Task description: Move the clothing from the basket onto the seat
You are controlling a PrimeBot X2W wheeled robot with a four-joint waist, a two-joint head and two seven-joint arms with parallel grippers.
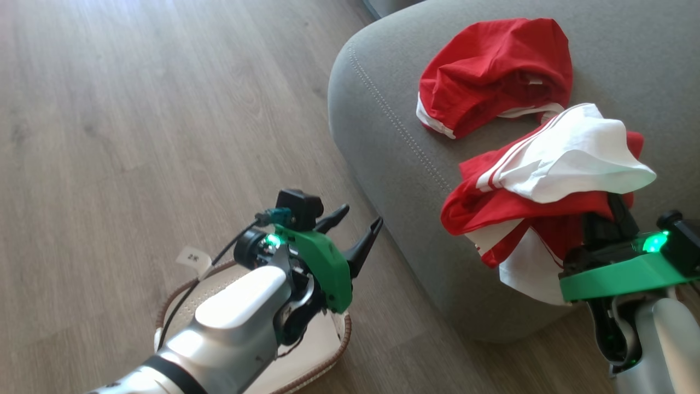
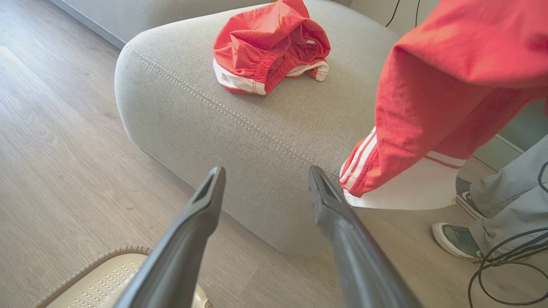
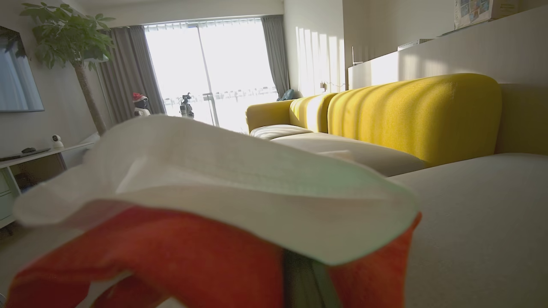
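The seat is a big grey cushion of coarse woven fabric, with a rounded corner and a line of pale stitching following its edge. The clothing is in two pieces. A crumpled garment of thin, bright red cloth, with a white band along its hem and a gathered waistband, lies bunched on top of the seat, back from the stitched edge. The hanging garment is red with paired white stripes and broad white panels. It is held up at the seat's front edge, its upper folds over the cushion top and a white flap dangling in front of the seat's side.

The right claw rises beside the seat's front edge into this garment. Its dark fingers run up into the folds and grip the cloth, which drapes over them. The fingertips are buried, and the gap is nearly shut. The right wrist view shows soft white fabric lying over red, with a dark sliver of finger between the folds.

The left claw is released, its two long, tapered dark fingers spread wide with nothing between them. It is near the seat's rounded corner but apart from it.

The basket stands on the floor near that same corner, under the left arm. It is cream perforated plastic with a brown braided rim. The floor is pale wood-grain planks. By the seat's side, past the hanging garment, are a person's grey-green shoe, a grey trouser leg and a looped dark cable.
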